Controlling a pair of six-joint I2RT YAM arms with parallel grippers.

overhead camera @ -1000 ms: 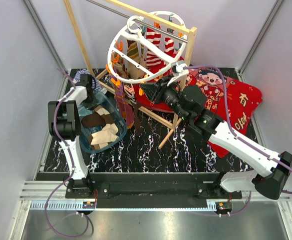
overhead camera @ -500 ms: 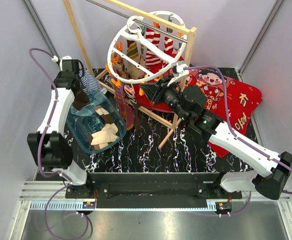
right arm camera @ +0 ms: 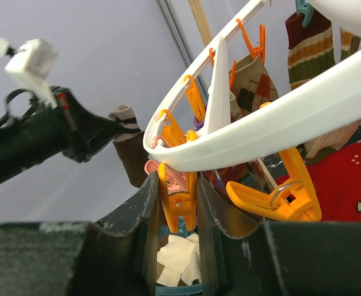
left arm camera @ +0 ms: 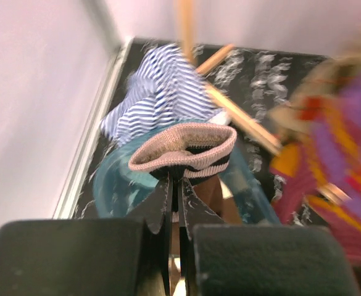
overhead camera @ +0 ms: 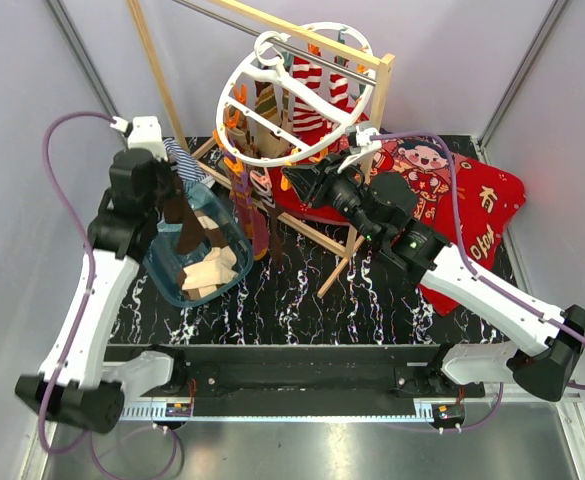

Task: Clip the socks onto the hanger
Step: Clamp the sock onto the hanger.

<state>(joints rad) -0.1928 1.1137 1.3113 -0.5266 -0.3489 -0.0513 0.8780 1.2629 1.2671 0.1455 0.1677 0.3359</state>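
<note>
The left end effector (left arm camera: 174, 188) was clamped shut on a brown sock (left arm camera: 183, 145) by its striped cuff, letting the foot dangle below for clipping. The right end effector (right arm camera: 177, 197) squeezed an orange clip (right arm camera: 179, 213), probably to spread it, with the hanger (right arm camera: 260, 132) ring directly above.

Hanger (overhead camera: 307, 92) back-ctr on frame (overhead camera: 262, 16), bin (overhead camera: 162, 270) w/ socks (overhead camera: 207, 272) front-left of it, blanket (overhead camera: 477, 215) on table (overhead camera: 292, 300) right.
</note>
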